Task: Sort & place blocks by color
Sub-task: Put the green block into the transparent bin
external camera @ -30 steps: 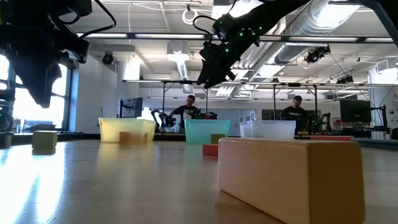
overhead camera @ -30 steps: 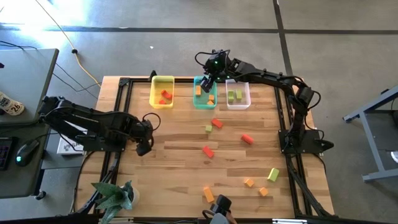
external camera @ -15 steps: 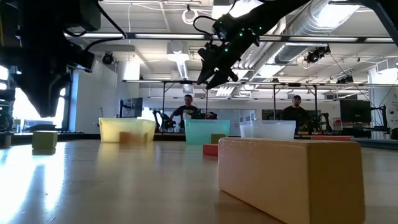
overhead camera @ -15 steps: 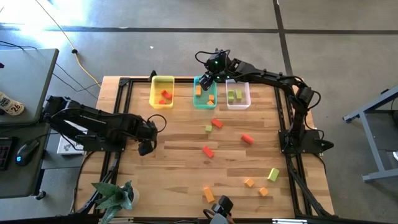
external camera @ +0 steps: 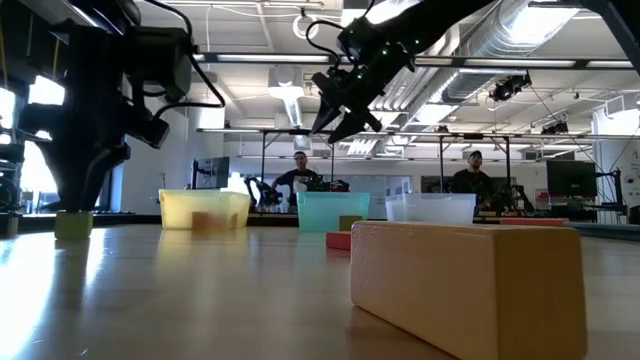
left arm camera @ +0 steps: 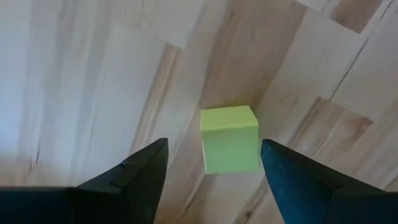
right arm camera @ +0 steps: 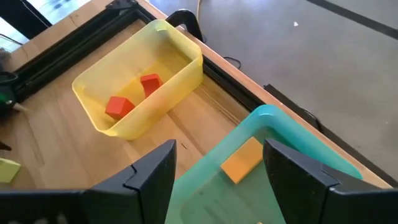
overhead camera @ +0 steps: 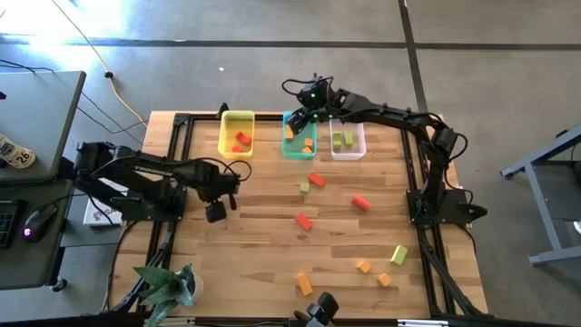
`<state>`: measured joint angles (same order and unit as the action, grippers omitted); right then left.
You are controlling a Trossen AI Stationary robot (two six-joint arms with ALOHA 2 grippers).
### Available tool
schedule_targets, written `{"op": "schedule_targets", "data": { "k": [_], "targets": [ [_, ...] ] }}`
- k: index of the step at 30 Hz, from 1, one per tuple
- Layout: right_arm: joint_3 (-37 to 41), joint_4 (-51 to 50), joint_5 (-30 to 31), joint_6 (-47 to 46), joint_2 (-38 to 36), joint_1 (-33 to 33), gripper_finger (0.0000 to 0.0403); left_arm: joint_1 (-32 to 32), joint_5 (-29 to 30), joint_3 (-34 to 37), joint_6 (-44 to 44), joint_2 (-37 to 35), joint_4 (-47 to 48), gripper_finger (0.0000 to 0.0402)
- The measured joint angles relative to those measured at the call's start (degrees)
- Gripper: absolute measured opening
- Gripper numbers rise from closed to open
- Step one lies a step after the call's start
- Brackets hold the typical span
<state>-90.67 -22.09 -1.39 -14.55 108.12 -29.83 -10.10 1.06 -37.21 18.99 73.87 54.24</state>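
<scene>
Wooden planks make up the table point(overhead camera: 263, 245), and at its left side the left gripper point(overhead camera: 216, 212) hangs low over the boards with its fingers spread wide. Its wrist view looks down on a light green cube point(left arm camera: 229, 139) lying on the wood between the two dark fingers point(left arm camera: 134, 180), touched by neither. In the low view that cube point(external camera: 73, 224) sits directly under the gripper.

Along the far edge stand three bins in a row. The yellow bin point(overhead camera: 225, 136) holds two red blocks point(right arm camera: 120, 106). Next to it, the teal bin point(overhead camera: 288, 148) holds orange blocks point(right arm camera: 241, 161). The right gripper point(overhead camera: 305, 107) hovers above the teal bin, fingers apart, nothing between them. The clear bin point(overhead camera: 360, 145) on the right holds light green blocks point(overhead camera: 342, 139).

On the open table, a small green block point(overhead camera: 305, 188) lies just beside a red block point(overhead camera: 316, 180) below the bins. Another red bar point(overhead camera: 303, 220) lies near the middle and a third point(overhead camera: 360, 203) further right. Near the front edge lie an orange bar point(overhead camera: 304, 283), two small orange cubes point(overhead camera: 363, 266) and a light green bar point(overhead camera: 398, 254). A pale orange block point(external camera: 470, 285) fills the foreground of the low view.
</scene>
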Motion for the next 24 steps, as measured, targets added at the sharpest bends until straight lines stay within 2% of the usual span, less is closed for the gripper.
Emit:
{"op": "schedule_targets", "data": {
  "k": [6,15,18,23,24],
  "targets": [
    [0.0,-0.1,2.4,0.0,0.0,1.3,0.0227,-1.2,-1.9,0.0,-3.2,1.3,-1.3,0.0247],
    [0.0,-0.8,2.4,-1.1,0.0,2.4,0.0227,-2.3,-1.7,0.0,-4.4,7.7,-2.1,0.0237],
    [0.0,-1.4,2.2,-1.1,0.0,2.7,0.0227,-2.3,-1.8,0.0,-4.6,9.1,-2.1,0.0203],
    [0.0,-1.9,1.2,-2.1,0.0,3.3,0.0226,-2.2,-1.9,-0.1,-4.8,9.2,-2.0,0.011],
    [0.0,-2.1,0.6,-2.1,0.0,3.4,0.0224,-2.2,-1.9,-0.1,-4.8,8.9,-2.0,0.0103]
  ]
}}
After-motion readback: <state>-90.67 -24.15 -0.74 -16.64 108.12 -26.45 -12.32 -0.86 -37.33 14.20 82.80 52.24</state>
